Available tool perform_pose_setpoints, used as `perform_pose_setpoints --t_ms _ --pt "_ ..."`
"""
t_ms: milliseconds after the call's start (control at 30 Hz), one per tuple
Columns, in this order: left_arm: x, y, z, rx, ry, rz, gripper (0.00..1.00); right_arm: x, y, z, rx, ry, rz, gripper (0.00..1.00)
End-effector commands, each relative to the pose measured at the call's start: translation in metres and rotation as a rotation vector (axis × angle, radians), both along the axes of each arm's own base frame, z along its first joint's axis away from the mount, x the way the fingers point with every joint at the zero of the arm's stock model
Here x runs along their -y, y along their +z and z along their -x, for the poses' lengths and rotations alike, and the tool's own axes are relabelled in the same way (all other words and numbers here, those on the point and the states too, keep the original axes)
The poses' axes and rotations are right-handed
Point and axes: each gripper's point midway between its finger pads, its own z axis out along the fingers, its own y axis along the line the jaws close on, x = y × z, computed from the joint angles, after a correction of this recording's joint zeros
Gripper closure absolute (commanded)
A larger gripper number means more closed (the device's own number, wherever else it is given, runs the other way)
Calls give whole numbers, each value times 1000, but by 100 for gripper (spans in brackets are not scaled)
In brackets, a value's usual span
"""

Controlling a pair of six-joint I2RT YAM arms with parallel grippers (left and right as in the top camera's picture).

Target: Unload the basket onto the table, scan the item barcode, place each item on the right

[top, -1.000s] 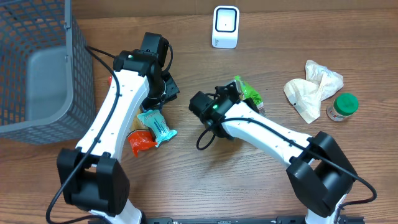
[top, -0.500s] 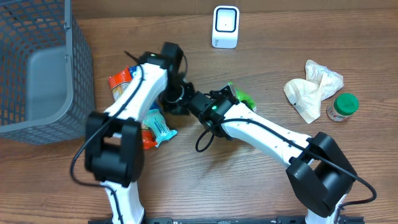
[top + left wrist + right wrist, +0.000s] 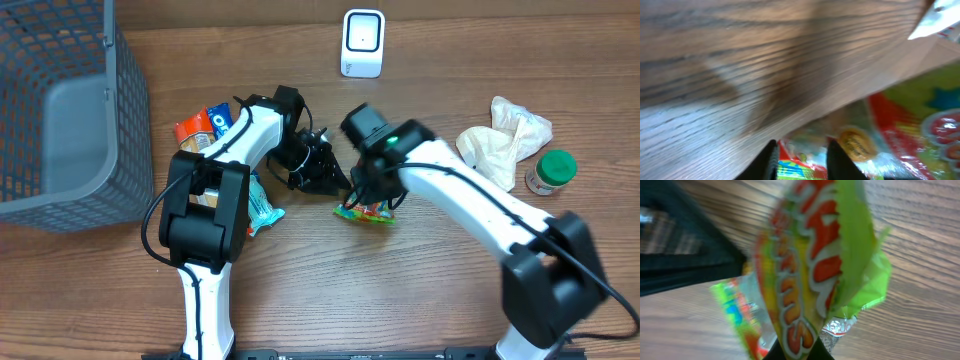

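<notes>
Across the desk (image 3: 300, 290), the left arm has swung away from the snack pile to the middle. The left gripper (image 3: 335, 183) is narrowly parted beside the snack packet (image 3: 362, 212), and I cannot tell if it grips. The right gripper (image 3: 372, 195), clamped on that packet, has brought it mid-desk, likely for a handover. The barcode scanner (image 3: 362, 42) stands at the far edge.

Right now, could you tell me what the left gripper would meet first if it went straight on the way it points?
The snack bag: it lies just beyond the left gripper, held by the right gripper. Blur hides whether they already touch.
</notes>
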Motion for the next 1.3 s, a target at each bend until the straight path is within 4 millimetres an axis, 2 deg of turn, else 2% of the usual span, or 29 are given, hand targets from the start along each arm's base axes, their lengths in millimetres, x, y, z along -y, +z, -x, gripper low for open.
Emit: perform_pose_setpoints --t_ms 0,200,333,533,767,833,967,1167,1267 --pt "6 11 -5 9 7 103 71 -22 44 -1 11 27 -224 96" --pt "10 16 -6 9 11 141 58 -25 46 -1 -1 28 -263 96" --pt "12 18 -7 11 12 160 55 -26 47 -1 -5 30 -271 96" --pt "29 45 -13 14 26 351 55 -23 47 -4 -2 8 -272 96" --pt "30 53 -7 44 -14 410 41 -21 47 -6 -1 3 -273 96" --pt "30 53 -4 57 -32 415 41 -21 47 -6 0 4 -272 96" --pt "25 49 2 77 -70 394 42 -21 47 -6 0 3 -273 96" --pt "-1 13 11 83 -136 140 46 -21 47 -6 0 4 -272 96" --pt "-5 10 16 104 -181 128 46 -21 47 -6 0 4 -273 96"
